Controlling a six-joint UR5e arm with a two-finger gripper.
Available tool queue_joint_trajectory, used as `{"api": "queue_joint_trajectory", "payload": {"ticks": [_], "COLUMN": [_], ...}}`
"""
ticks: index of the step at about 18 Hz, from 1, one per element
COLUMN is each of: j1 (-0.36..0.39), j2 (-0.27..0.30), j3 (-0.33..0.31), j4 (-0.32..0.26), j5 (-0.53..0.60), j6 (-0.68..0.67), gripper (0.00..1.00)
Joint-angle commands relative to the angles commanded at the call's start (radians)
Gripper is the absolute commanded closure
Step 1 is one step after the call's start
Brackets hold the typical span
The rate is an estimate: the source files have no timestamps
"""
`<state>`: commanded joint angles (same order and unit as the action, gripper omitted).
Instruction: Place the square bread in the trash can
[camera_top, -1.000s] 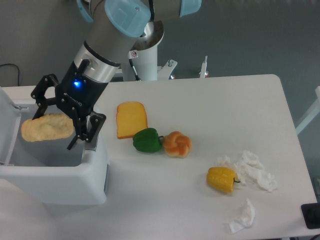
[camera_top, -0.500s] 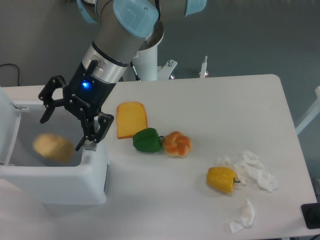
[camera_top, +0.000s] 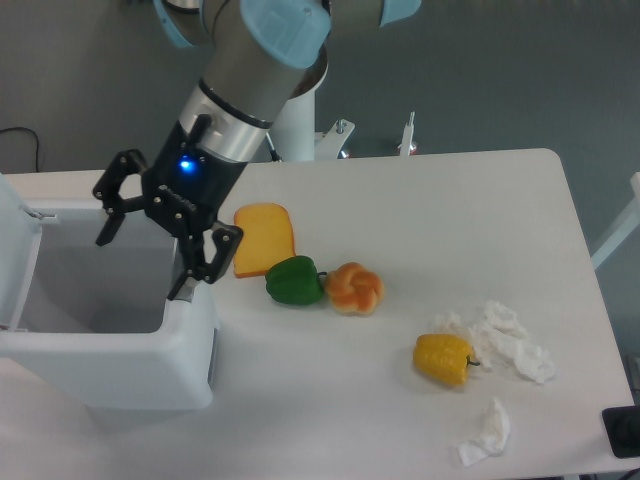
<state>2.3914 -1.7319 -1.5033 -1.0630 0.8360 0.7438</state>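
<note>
Gripper (camera_top: 146, 240) spread wide, holding nothing, hanging over the open trash can (camera_top: 110, 370). Square bread not visible anywhere; presumably down inside the can, below the rim. Risk: lower finger (camera_top: 190, 280) sits close to the can's right wall, so a careless sideways pull-out could clip it and shove the can.

end effector (camera_top: 148, 252) spread wide, empty, arm angled down-left

Gripper (camera_top: 148, 248): jaws spread wide, nothing between them, above the open trash can (camera_top: 110, 375); blue light lit on its wrist. Table (camera_top: 400, 220): orange bread slice (camera_top: 263, 238), green pepper (camera_top: 294, 281) touching round bun (camera_top: 354, 288), yellow pepper (camera_top: 443, 359) beside crumpled tissues (camera_top: 505, 342).
</note>
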Motion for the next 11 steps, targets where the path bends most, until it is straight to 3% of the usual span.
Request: {"api": "queue_joint_trajectory", "payload": {"ticks": [5, 11], "j1": [0.075, 0.089], "j2": [0.000, -0.006], "j3": [-0.002, 0.000], "j4": [0.003, 0.000], "j5": [0.018, 0.323], "j6": [0.143, 0.382], "gripper": [0.00, 0.00]}}
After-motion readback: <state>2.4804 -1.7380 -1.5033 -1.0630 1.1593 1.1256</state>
